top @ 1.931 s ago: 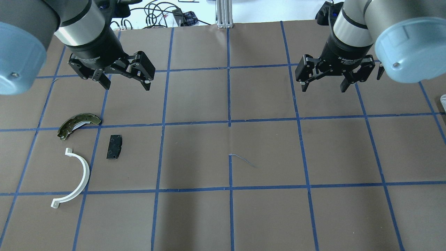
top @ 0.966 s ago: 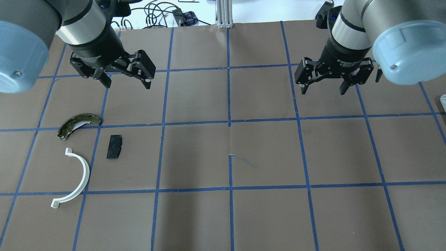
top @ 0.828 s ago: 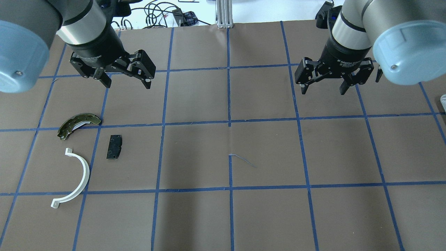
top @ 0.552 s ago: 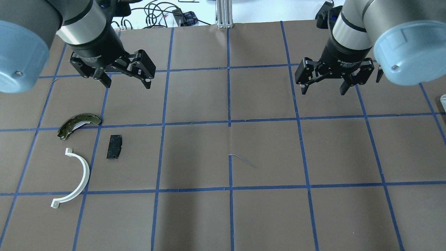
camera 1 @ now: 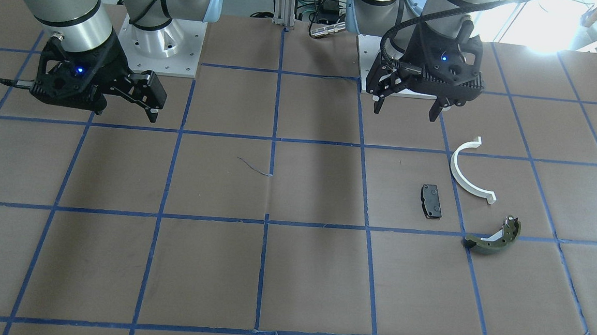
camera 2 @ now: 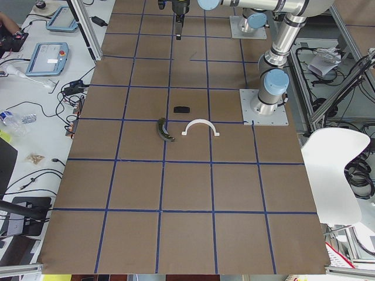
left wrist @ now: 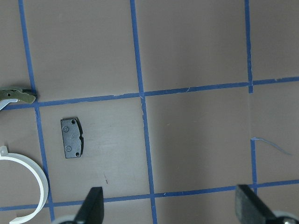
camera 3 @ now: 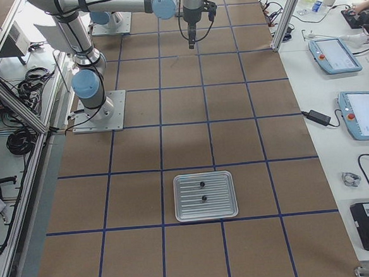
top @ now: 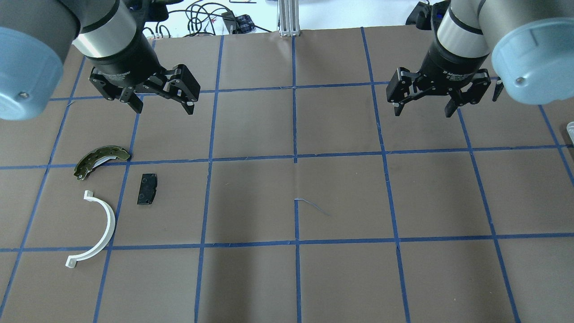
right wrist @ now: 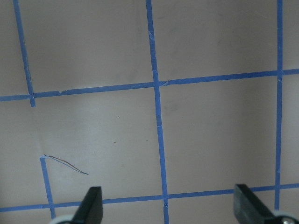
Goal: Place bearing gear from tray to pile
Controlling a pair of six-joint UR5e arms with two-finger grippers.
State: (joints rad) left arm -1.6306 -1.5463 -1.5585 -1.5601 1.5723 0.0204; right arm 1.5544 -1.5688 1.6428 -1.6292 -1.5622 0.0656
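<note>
The pile lies on the robot's left side of the table: an olive-green brake shoe (top: 101,160), a small black pad (top: 147,189) and a white half-ring (top: 101,229). They also show in the front view as shoe (camera 1: 493,240), pad (camera 1: 431,200) and ring (camera 1: 466,172). A ribbed metal tray (camera 3: 189,208) lies at the robot's right end of the table. It holds two small dark parts (camera 3: 202,185), too small to tell apart. My left gripper (top: 163,107) is open and empty, hovering high beside the pile. My right gripper (top: 422,112) is open and empty over bare mat.
Brown mat with a blue tape grid (top: 295,157) covers the table. A tray corner (top: 570,128) shows at the overhead view's right edge. Cables and an aluminium post (top: 287,18) lie beyond the far edge. The arm bases (camera 1: 164,40) stand at the robot's side.
My right gripper has shifted a little to the right and farther from the robot, still open. My left gripper and the pile have not moved.
</note>
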